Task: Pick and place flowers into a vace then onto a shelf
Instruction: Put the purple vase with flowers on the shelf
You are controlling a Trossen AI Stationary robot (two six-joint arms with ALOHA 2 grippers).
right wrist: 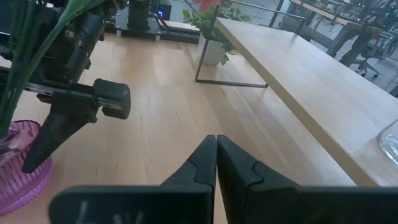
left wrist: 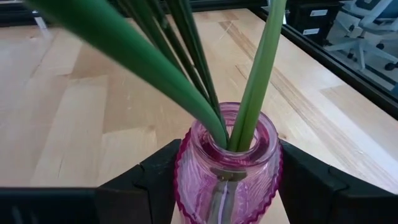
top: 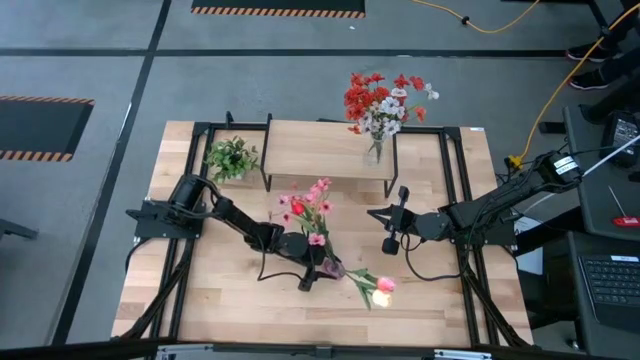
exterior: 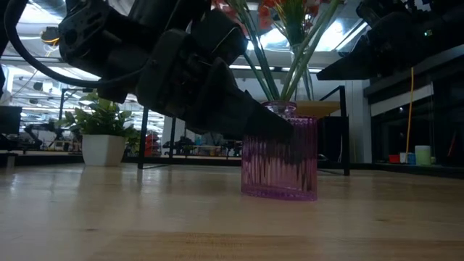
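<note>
A pink ribbed glass vase stands upright on the table's middle. It holds pink flowers and a tulip that leans toward the near right. My left gripper reaches in from the left and is shut on the vase's body. My right gripper is shut on nothing and hovers right of the vase, above the table. On the shelf stands a clear vase of red and white flowers. My left gripper has the pink vase's ribbed body, just below the neck, between its two fingers, one finger against each side. The fingers come from the table's left, slanting slightly down. The vase stands upright, its base on the table.
A small green plant in a white pot stands by the shelf's left end. The shelf's black legs stand behind the vase. Bare wood lies along the near edge. Black rails run down both table sides.
</note>
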